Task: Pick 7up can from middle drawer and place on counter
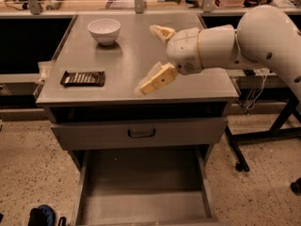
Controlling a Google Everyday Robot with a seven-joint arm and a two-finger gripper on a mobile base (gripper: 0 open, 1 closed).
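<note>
Grey counter beneath splayed claw

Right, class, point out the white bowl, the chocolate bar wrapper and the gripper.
white bowl (pixel 104 36): camera view, its outer wall.
chocolate bar wrapper (pixel 83 78): camera view, middle of its top face.
gripper (pixel 147 59): camera view, over the counter (pixel 84 55), midway between its open jaws.

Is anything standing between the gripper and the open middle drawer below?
Yes. The gripper hangs open above the counter, so the counter top and the drawer front under it separate it from the middle drawer. No 7up can shows in that drawer.
</note>
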